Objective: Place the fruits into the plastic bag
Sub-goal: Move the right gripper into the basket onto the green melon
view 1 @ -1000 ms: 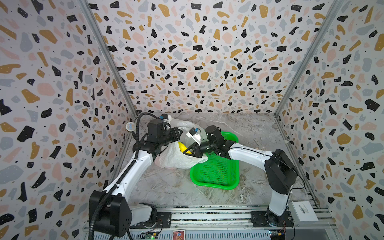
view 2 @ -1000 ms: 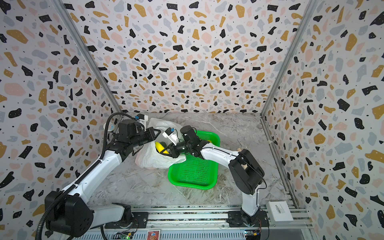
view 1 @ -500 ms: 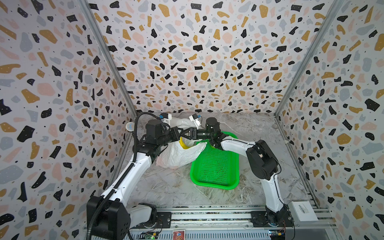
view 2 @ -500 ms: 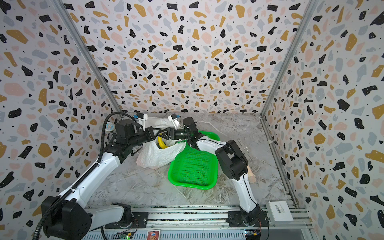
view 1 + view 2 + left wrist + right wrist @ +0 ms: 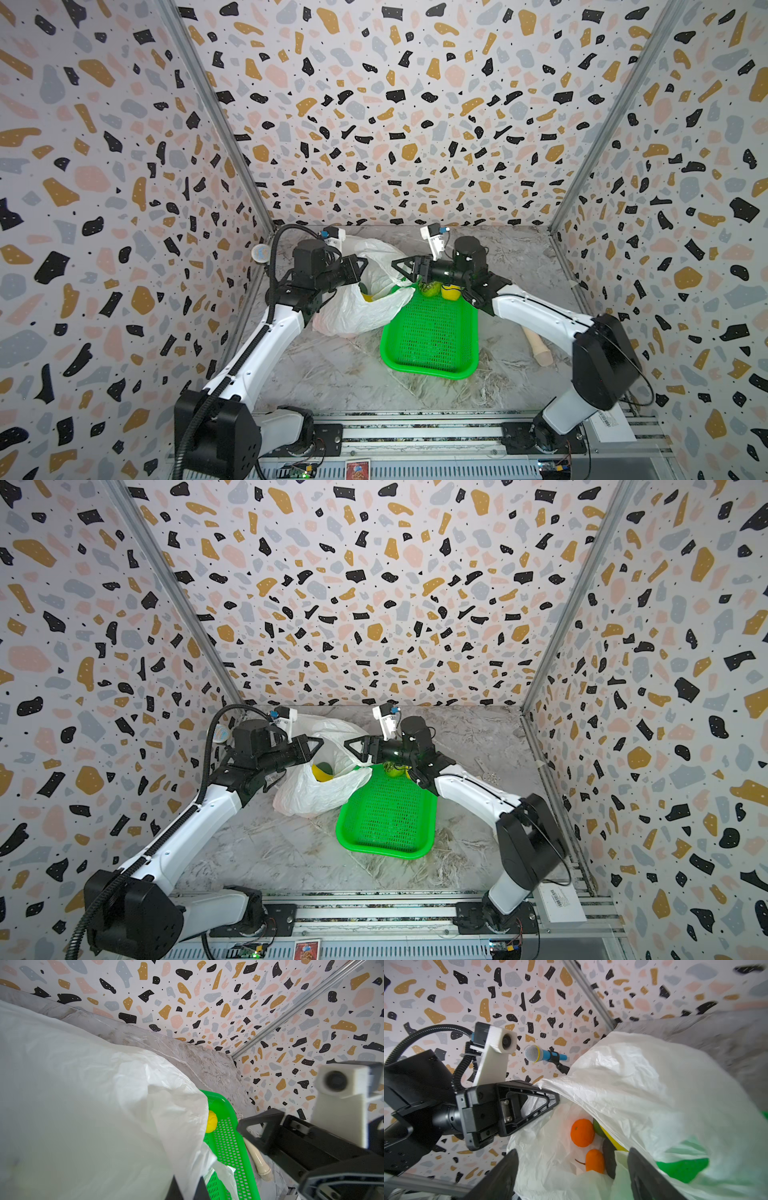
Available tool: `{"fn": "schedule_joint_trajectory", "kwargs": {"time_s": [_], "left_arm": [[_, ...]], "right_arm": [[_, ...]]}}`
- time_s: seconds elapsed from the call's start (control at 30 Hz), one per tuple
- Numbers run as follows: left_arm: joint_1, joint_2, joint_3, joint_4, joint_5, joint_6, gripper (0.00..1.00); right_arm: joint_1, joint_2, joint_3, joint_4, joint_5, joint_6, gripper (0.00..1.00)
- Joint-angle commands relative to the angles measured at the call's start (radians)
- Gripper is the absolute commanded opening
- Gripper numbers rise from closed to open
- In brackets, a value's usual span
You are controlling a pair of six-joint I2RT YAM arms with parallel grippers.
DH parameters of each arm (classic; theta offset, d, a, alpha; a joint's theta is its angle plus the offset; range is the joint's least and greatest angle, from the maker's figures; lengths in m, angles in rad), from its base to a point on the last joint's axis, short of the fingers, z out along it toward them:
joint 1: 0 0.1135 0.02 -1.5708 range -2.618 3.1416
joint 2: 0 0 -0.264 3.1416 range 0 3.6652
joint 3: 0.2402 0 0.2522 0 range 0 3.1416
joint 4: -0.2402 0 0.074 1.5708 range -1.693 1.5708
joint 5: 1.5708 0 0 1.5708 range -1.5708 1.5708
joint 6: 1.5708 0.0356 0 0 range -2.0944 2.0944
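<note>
The white plastic bag (image 5: pixel 353 309) lies left of the green tray with its mouth held up. My left gripper (image 5: pixel 360 266) is shut on the bag's upper edge (image 5: pixel 188 1180). Inside the bag (image 5: pixel 643 1088) lie two orange fruits (image 5: pixel 582 1132) (image 5: pixel 595 1160), a dark avocado (image 5: pixel 609 1157) and the yellow banana (image 5: pixel 612 1139). My right gripper (image 5: pixel 397 267) hangs open just right of the bag's mouth, with nothing between its fingers (image 5: pixel 500 1176). A bumpy green fruit (image 5: pixel 430 288) and a yellow lemon-like fruit (image 5: pixel 449 292) sit at the tray's far end, under the right wrist.
The bright green perforated tray (image 5: pixel 432 340) stands mid-table, its left rim under the bag's edge. A beige wooden stick (image 5: pixel 538 349) lies right of it, partly under the right arm. A blue microphone (image 5: pixel 537 1056) sticks out from the left wall.
My right gripper has opened, risen out of the bag's mouth and drawn back to the right. The left gripper still holds the bag's edge.
</note>
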Motion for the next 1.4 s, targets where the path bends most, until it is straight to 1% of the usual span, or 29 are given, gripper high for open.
{"fn": "schedule_joint_trajectory", "kwargs": {"time_s": [0.0,0.1,0.2,0.33,0.37,0.43,0.57,0.63,0.67,0.8,1.17,1.37], "left_arm": [[-0.003,-0.002,0.026,-0.001,0.041,0.050,0.00],[-0.002,-0.008,0.023,0.020,0.116,0.058,0.00],[-0.003,-0.020,0.026,0.024,0.184,0.076,0.00],[-0.003,-0.044,0.023,0.040,0.240,0.089,0.00],[-0.003,-0.046,0.023,0.038,0.233,0.092,0.00],[-0.003,-0.041,0.032,0.009,0.180,0.107,0.00],[-0.003,-0.010,0.052,-0.071,-0.028,0.124,0.00],[-0.003,0.007,0.061,-0.097,-0.090,0.123,0.00],[-0.003,0.013,0.063,-0.103,-0.103,0.123,0.00],[-0.002,0.023,0.058,-0.089,-0.093,0.111,0.00],[-0.003,0.027,0.027,-0.063,-0.094,0.097,0.00],[-0.002,0.053,0.038,-0.058,-0.077,0.082,0.00]], "right_arm": [[-0.038,-0.072,-0.052,-0.187,0.296,-0.080,0.82],[-0.095,-0.059,-0.044,-0.281,0.355,-0.092,0.82],[-0.119,-0.007,-0.013,-0.375,0.423,-0.139,0.83],[-0.121,0.089,0.058,-0.458,0.435,-0.229,0.86],[-0.121,0.118,0.080,-0.481,0.435,-0.253,0.87],[-0.122,0.167,0.121,-0.519,0.439,-0.285,0.88],[-0.115,0.242,0.192,-0.548,0.472,-0.349,0.88],[-0.112,0.274,0.224,-0.569,0.480,-0.374,0.88],[-0.109,0.289,0.239,-0.580,0.478,-0.386,0.88],[-0.088,0.333,0.273,-0.612,0.481,-0.411,0.88],[-0.067,0.405,0.278,-0.615,0.472,-0.410,0.89],[-0.049,0.481,0.327,-0.642,0.454,-0.426,0.89]]}}
